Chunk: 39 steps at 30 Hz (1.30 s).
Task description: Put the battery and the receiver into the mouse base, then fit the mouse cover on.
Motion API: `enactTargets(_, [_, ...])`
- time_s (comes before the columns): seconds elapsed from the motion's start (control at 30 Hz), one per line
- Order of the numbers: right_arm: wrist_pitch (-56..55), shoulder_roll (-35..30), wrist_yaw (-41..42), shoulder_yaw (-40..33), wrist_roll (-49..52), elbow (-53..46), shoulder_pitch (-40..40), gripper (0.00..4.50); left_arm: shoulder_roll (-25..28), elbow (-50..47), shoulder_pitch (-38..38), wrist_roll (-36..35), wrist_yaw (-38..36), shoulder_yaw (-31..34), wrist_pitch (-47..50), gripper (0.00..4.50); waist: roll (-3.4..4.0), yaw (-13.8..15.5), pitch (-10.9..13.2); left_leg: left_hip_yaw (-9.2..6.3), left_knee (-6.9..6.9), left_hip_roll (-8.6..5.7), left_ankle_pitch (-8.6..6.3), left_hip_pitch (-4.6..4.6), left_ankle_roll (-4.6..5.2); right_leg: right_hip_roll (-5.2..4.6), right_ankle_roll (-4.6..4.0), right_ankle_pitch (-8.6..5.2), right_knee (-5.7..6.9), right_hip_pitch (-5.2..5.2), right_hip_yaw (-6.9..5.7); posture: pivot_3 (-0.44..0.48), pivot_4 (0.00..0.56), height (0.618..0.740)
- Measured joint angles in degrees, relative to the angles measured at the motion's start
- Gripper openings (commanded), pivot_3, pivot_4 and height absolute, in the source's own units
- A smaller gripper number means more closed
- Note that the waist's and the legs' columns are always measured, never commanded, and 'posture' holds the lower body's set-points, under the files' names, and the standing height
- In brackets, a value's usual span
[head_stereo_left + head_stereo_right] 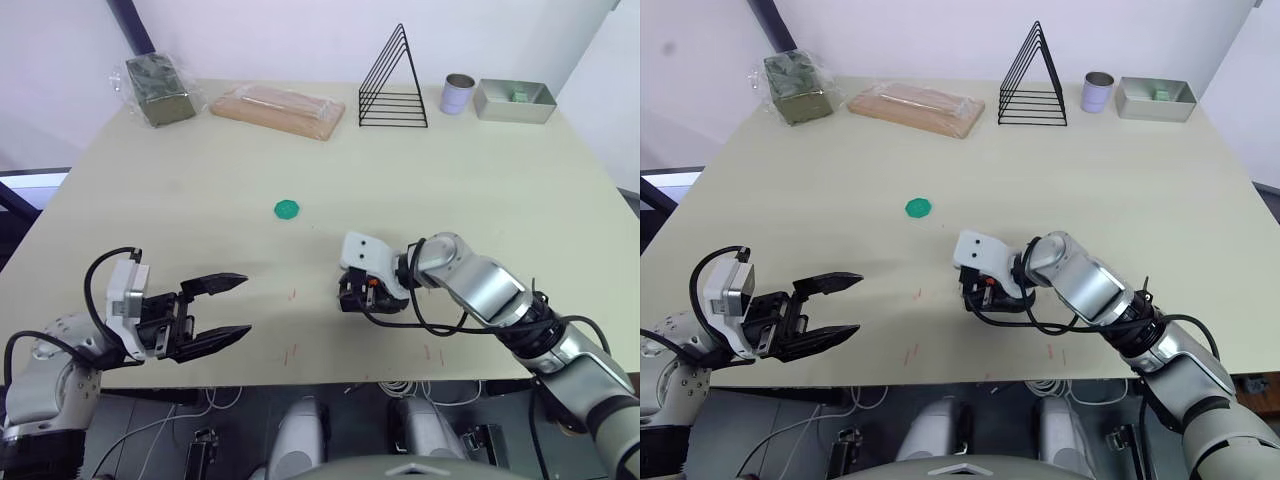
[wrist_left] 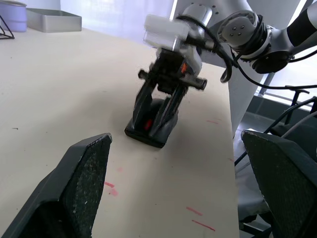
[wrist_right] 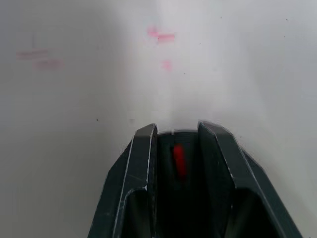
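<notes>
The right tool [image 1: 352,297] clamps the mouse base [image 2: 151,130] near the front edge of the counter [image 1: 200,190], red patch showing between its fingers. The left tool [image 1: 222,312] hangs wide open and empty, well apart to the side. With the base apparently covered, fitting seems nearly finished; bare counter all around leaves ample room.

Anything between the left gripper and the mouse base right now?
Nothing visible. The left gripper is open, with bare table between it and the mouse base. The base sits between the fingers of the right gripper, which comes down on it from above; the side facing the left gripper is unblocked.
</notes>
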Motion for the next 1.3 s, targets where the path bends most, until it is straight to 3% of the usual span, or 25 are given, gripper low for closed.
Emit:
enactTargets(0.37, [-2.77,1.19,0.05,0.06,-0.83,2.63,0.54,1.35,-0.07,-0.24,0.89,-0.02,0.9,0.0,0.11,4.5,-0.05,0.11,-0.05,-0.02,0.0,0.0,0.0,0.02,0.0,-0.01,-0.03,-0.02,0.0,0.02,0.0,0.0,0.15,0.74])
enactTargets(0.53, [-1.24,1.44,0.13,-8.9,4.81,-0.87,2.82,1.35,-0.2,-1.32,1.74,-0.04,1.06,-0.01,0.14,4.5,-0.05,0.03,-0.01,-0.19,0.0,0.0,0.0,-0.07,0.0,-0.02,0.03,0.02,0.0,-0.01,0.03,0.0,0.15,0.74])
enactTargets(0.63, [5.62,0.67,0.38,-20.66,14.02,-12.6,2.81,1.35,-0.31,-1.63,1.84,-0.05,1.07,-0.01,0.13,4.5,-0.02,0.14,0.0,-0.32,-0.12,0.02,0.0,-0.05,0.0,-0.01,0.07,0.04,-0.02,-0.01,-0.03,0.0,0.15,0.74])
enactTargets(0.7, [7.32,-0.5,0.46,-24.63,17.21,-17.1,3.5,1.35,-0.38,-1.66,1.85,-0.05,1.06,-0.04,0.14,4.5,-0.02,0.12,0.0,-0.34,-0.18,0.02,-0.01,-0.02,0.0,-0.01,0.03,0.02,-0.04,0.0,-0.1,0.0,0.15,0.74])
enactTargets(0.77, [6.16,-3.35,-0.46,-27.33,18.6,-22.18,9.82,1.35,-0.52,-1.64,1.68,-0.04,1.05,-0.11,0.14,4.5,-0.13,0.36,-0.07,-0.31,-0.19,0.02,-0.01,-0.04,-0.01,-0.03,-0.01,-0.01,-0.12,0.03,-0.22,0.0,0.15,0.74])
enactTargets(0.9, [4.29,-4.4,-2.94,-28.4,18.16,-23.15,18.12,1.35,-0.75,-1.48,1.36,-0.02,1.05,-0.25,0.15,4.5,-0.25,0.15,-0.14,-0.28,-0.16,0.0,-0.01,-0.05,-0.01,-0.06,-0.03,-0.03,-0.11,0.03,-0.05,0.0,0.15,0.74])
enactTargets(0.97, [-1.45,-1.7,-4.6,-31.03,18.28,-22.99,24.44,1.35,-0.79,-1.45,0.35,0.01,1.03,-0.47,0.16,4.5,-0.24,-0.18,-0.14,-0.24,-0.15,0.01,0.0,0.05,0.0,0.01,-0.15,-0.11,-0.04,0.02,0.07,0.0,0.15,0.74])
enactTargets(1.03, [-7.15,5.12,-9.56,-34.05,17.83,-19.55,32.59,1.35,-0.93,-1.19,-0.24,0.02,0.98,-0.66,0.17,4.5,-0.32,-0.05,-0.2,-0.2,-0.16,0.06,0.03,0.1,-0.05,0.13,-0.23,-0.15,0.04,0.06,-0.09,0.0,0.15,0.74])
enactTargets(1.13, [-16.29,7.83,-10.93,-33.32,15.69,-14.92,40.65,1.35,-1.12,-0.55,-0.74,0.07,0.9,-0.85,0.24,4.5,-0.29,0.12,-0.18,-0.17,-0.17,0.03,0.05,0.07,-0.1,0.09,-0.22,-0.15,0.02,0.04,-0.04,0.0,0.15,0.74])
enactTargets(1.3, [-26.02,11.08,-12.19,-30.73,13.24,-11.8,42.47,1.35,-1.08,0.06,-1.96,0.2,0.74,-0.9,0.28,4.5,-0.12,-0.17,-0.08,-0.24,-0.15,0.05,0.07,0.17,-0.11,0.11,-0.22,-0.16,0.05,0.03,0.11,0.0,0.15,0.74])
